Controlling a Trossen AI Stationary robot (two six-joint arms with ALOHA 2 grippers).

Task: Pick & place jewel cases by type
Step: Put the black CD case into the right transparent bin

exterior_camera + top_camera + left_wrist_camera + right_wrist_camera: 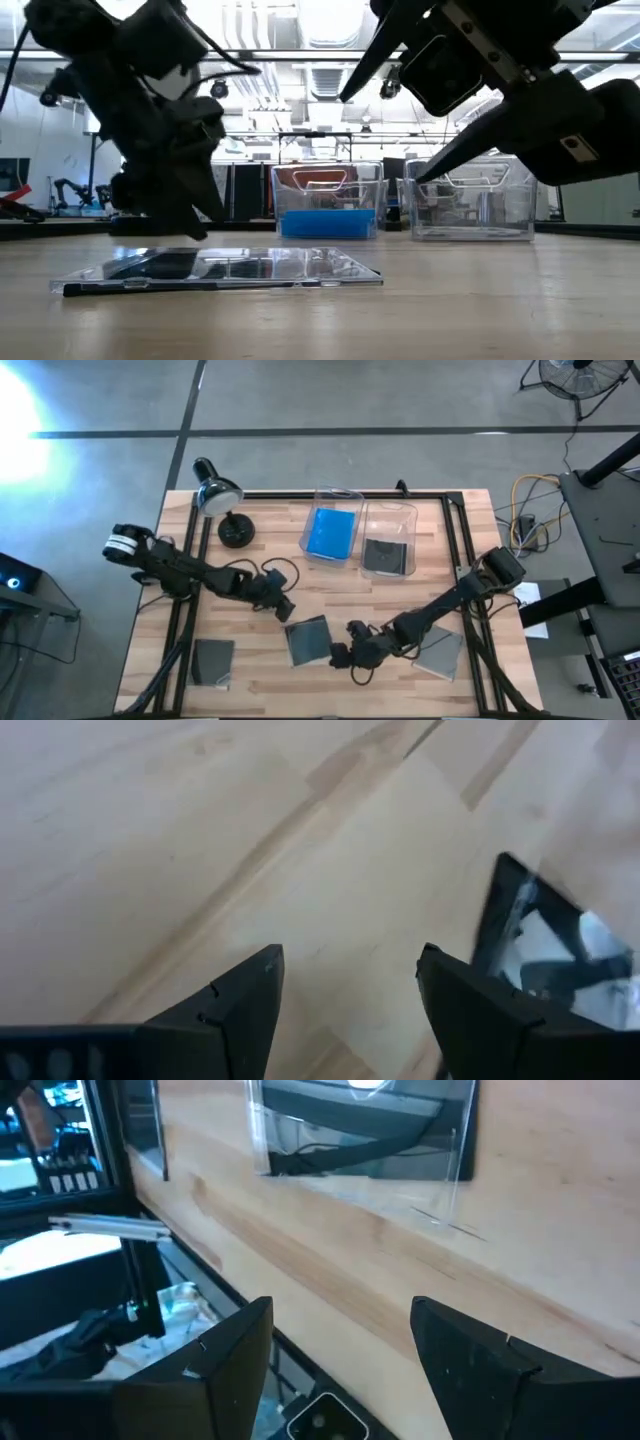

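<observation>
A wooden table point(260, 670) seen from above holds two clear plastic bins side by side near its far edge. The left bin point(331, 497) contains blue jewel cases point(331, 532); they are stacked, so their number cannot be told. The right bin point(389, 515) holds at least one dark grey jewel case point(385, 556).

Three more dark grey jewel cases lie flat on the bare tabletop, well apart from each other: one near the front left corner point(213, 659), one at front centre point(308, 639), and one at front right point(441, 654), partly under the right arm.

The left gripper point(283, 606) sits just beside the centre case's far left corner, its two fingers point(235, 1010) spread apart over bare wood and holding nothing. The right gripper point(340, 654) sits just beside that same case's right edge, its fingers point(225, 1355) also spread apart and empty.

A black desk lamp point(222, 500) stands at the table's far left.
</observation>
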